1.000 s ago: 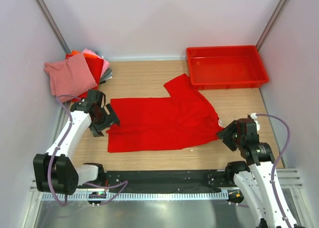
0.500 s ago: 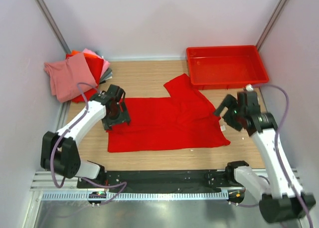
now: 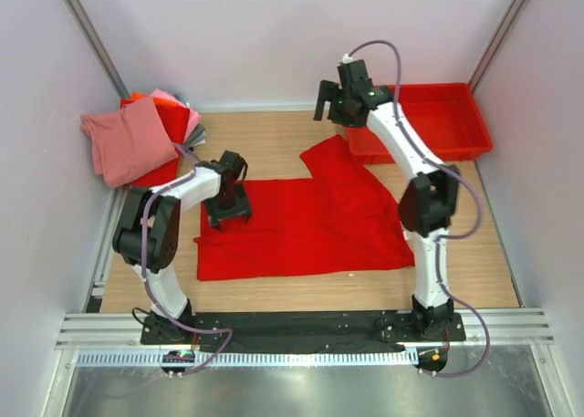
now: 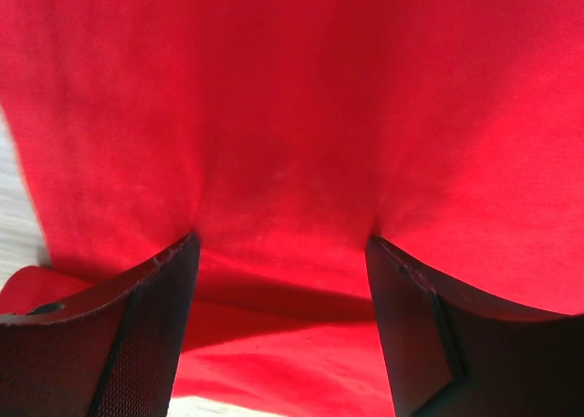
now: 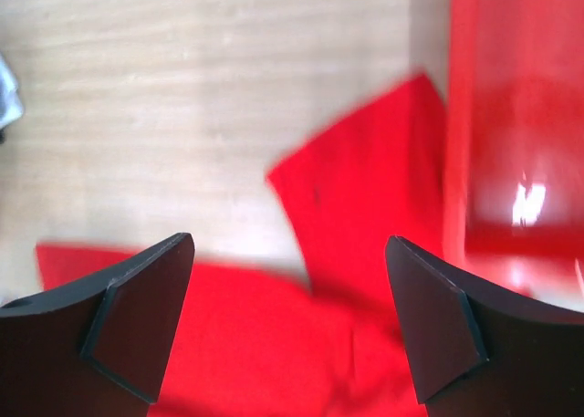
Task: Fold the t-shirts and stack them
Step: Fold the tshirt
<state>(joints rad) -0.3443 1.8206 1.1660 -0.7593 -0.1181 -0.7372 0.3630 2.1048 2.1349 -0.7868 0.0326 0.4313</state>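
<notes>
A plain bright red t-shirt (image 3: 310, 225) lies spread on the wooden table, one sleeve (image 3: 330, 154) pointing toward the back. My left gripper (image 3: 226, 213) is down on the shirt's left edge. In the left wrist view it (image 4: 283, 244) is open, both fingertips (image 4: 187, 253) pressed into the red cloth (image 4: 292, 116). My right gripper (image 3: 336, 109) is raised above the sleeve, open and empty. In the right wrist view it (image 5: 290, 244) looks down on the sleeve (image 5: 365, 171). Folded t-shirts (image 3: 137, 139), dusty pink on top, are stacked at the back left.
A rigid red plastic tray (image 3: 456, 139) stands at the back right, right next to the raised right gripper; it also shows in the right wrist view (image 5: 511, 143). White walls close in the table on three sides. Bare wood (image 3: 265, 143) lies behind the shirt.
My right arm has swung up from the shirt's right edge to the back, above the sleeve. My left gripper has moved right, onto the shirt's left edge.
</notes>
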